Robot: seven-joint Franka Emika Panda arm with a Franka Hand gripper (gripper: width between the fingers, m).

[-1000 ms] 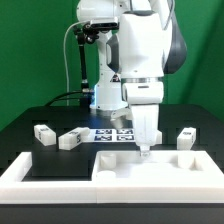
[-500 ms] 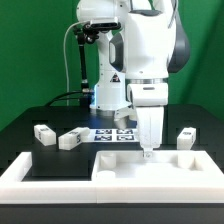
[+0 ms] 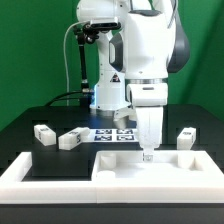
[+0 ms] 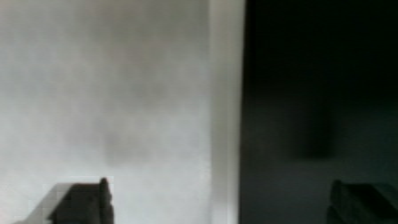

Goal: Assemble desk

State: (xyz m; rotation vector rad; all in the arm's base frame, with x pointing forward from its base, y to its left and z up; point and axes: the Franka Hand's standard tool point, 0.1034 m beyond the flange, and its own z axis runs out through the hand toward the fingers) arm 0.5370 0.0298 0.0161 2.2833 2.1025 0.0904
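Exterior view: your end effector (image 3: 147,152) hung low over the tabletop panel (image 3: 150,170), which lay flat on the counter (image 3: 60,163) against the border wall (image 3: 25,175). Loose beyond it were the first leg block (image 3: 43,134), second leg block (image 3: 70,139) and third leg block (image 3: 187,135).

Wrist view: fingers (image 4: 84,200) were spread wide astride the panel's edge, pinching nothing.

Judgement: no leg fitted; nearly all assembly remained for you.
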